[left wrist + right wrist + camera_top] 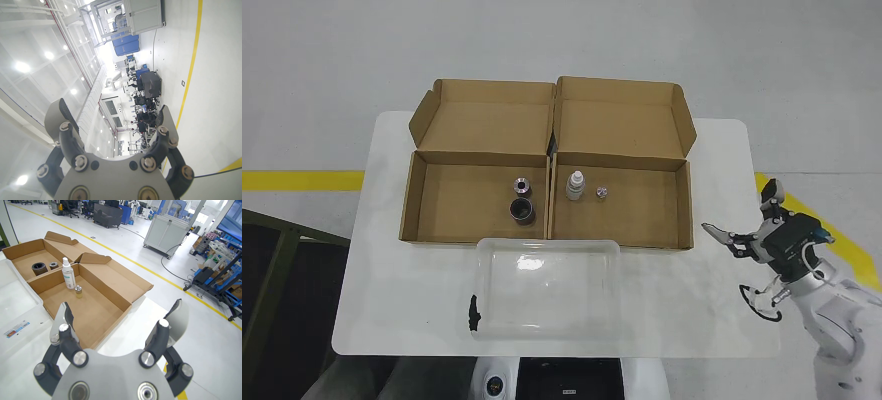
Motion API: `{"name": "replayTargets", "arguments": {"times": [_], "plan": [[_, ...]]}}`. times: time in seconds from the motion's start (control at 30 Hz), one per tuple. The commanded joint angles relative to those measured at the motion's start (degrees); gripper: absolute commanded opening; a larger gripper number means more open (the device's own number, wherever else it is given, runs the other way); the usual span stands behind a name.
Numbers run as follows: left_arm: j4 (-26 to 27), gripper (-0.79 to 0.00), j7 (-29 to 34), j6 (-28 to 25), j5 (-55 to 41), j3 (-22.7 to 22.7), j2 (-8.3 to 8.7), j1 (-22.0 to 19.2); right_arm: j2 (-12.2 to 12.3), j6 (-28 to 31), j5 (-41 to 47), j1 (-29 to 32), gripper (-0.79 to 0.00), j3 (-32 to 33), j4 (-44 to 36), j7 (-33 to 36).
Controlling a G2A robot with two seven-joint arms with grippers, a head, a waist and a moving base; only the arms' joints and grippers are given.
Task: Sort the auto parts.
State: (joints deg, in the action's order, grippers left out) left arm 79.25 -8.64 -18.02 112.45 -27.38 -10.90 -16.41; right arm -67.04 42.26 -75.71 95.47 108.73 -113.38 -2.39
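Observation:
Two open cardboard boxes stand side by side. The left box (pixel 442 205) holds a dark cylinder (pixel 521 210) and a small metal ring part (pixel 519 184). In the right box (pixel 652 210) stand a white spray bottle (pixel 576 185) and a small brass fitting (pixel 601 191). The right wrist view looks over the same bottle (pixel 68 274), fitting (pixel 78 291) and cylinder (pixel 39 268). My right gripper (pixel 726 260) (pixel 122 303) hangs open and empty over the table's right edge, beside the right box. My left gripper (pixel 112 103) is open and empty, aimed out into the hall.
A clear plastic tray (pixel 547 285) sits in front of the boxes near the table's front edge. A small black piece (pixel 473 315) lies at its front left corner. The box lids (pixel 552 118) lie folded open at the back. Bare white table (pixel 372 260) lies left of the boxes.

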Motion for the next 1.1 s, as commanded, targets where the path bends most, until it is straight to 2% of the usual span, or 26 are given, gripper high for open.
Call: {"name": "replayTargets", "arguments": {"times": [0.0, 1.07], "plan": [[0.0, 0.000, 0.0, 0.0, 0.0, 0.0, 0.00, 0.0, 0.0, -0.6, 0.0, 0.2, 0.000, -0.1, 0.1, 0.0], [0.0, -0.001, 0.0, 0.0, 0.0, 0.0, 0.00, 0.0, 0.2, -1.5, 0.5, 1.1, 0.000, 0.0, 0.4, -0.9]]}}
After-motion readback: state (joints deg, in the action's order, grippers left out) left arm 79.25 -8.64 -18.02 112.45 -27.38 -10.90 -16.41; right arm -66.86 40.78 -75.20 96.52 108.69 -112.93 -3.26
